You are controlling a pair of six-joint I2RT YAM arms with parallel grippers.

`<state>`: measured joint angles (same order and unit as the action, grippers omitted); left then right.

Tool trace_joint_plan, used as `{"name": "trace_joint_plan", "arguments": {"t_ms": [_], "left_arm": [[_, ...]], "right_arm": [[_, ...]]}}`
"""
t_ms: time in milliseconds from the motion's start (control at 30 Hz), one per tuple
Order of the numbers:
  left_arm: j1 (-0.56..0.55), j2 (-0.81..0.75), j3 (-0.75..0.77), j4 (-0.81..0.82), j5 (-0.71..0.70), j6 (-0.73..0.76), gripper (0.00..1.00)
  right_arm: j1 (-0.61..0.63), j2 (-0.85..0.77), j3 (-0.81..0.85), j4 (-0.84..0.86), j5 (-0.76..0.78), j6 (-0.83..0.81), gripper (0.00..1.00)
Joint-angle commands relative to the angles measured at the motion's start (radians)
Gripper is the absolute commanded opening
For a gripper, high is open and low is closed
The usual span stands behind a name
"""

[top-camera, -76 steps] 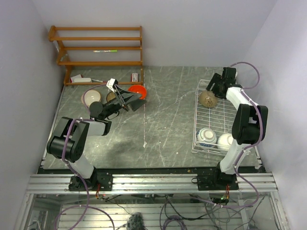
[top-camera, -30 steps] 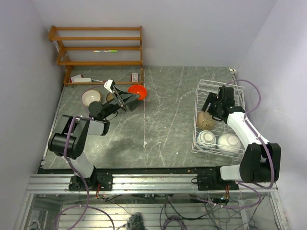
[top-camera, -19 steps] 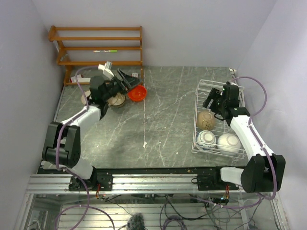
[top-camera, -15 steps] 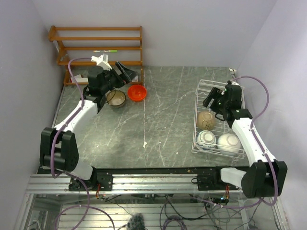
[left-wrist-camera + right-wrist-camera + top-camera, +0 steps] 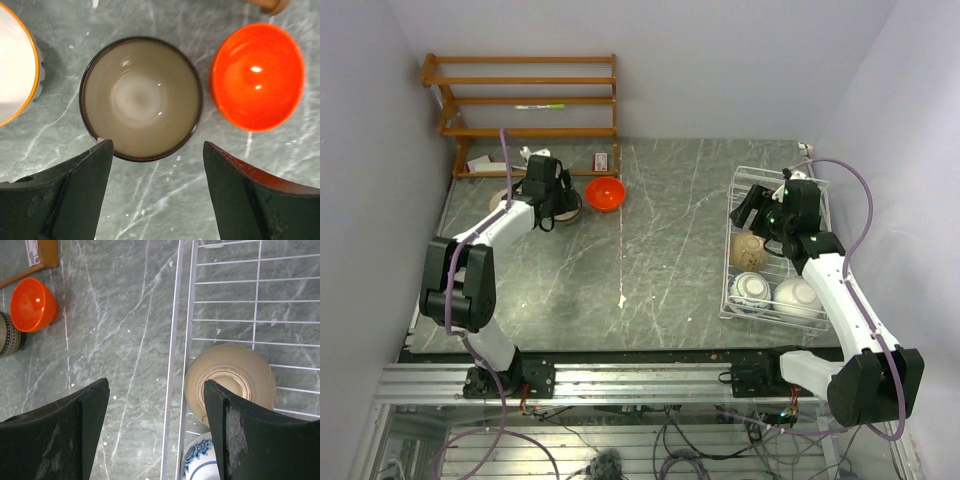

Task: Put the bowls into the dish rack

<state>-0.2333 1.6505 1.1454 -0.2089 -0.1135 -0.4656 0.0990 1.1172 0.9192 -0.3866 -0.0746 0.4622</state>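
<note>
Left jaws are hovering wide open over the dark-rimmed bowl (image 5: 141,97); right jaws are gaping empty over the left edge of the dish rack (image 5: 174,315).

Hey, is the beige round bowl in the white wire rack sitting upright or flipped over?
Flipped over: the beige round bowl lies in the white wire rack with its raised foot ring facing up.
</note>
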Motion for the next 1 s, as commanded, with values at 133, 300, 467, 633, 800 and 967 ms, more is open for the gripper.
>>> {"name": "trace_joint_plan", "arguments": {"t_ms": [133, 300, 467, 633, 800, 967], "left_arm": [[-0.071, 0.125, 0.054, -0.01, -0.13, 0.158, 0.8], [-0.114, 0.172, 0.075, 0.014, -0.186, 0.214, 0.79], [-0.136, 0.209, 0.093, 0.016, -0.218, 0.259, 0.75], [-0.136, 0.22, 0.081, 0.022, -0.243, 0.265, 0.56], [-0.136, 0.229, 0.07, 0.018, -0.27, 0.263, 0.45], [-0.136, 0.228, 0.047, 0.039, -0.27, 0.261, 0.33]], "right_arm": [[0.014, 0.02, -0.031, 0.02, -0.008, -0.031, 0.76], [0.015, 0.021, -0.033, 0.015, 0.001, -0.043, 0.76], [0.014, 0.014, -0.032, -0.001, 0.01, -0.051, 0.76], [0.014, 0.0, -0.031, -0.016, 0.018, -0.055, 0.76], [0.014, -0.007, -0.029, -0.021, 0.024, -0.057, 0.76], [0.014, -0.018, -0.019, -0.038, 0.033, -0.061, 0.76]]}}
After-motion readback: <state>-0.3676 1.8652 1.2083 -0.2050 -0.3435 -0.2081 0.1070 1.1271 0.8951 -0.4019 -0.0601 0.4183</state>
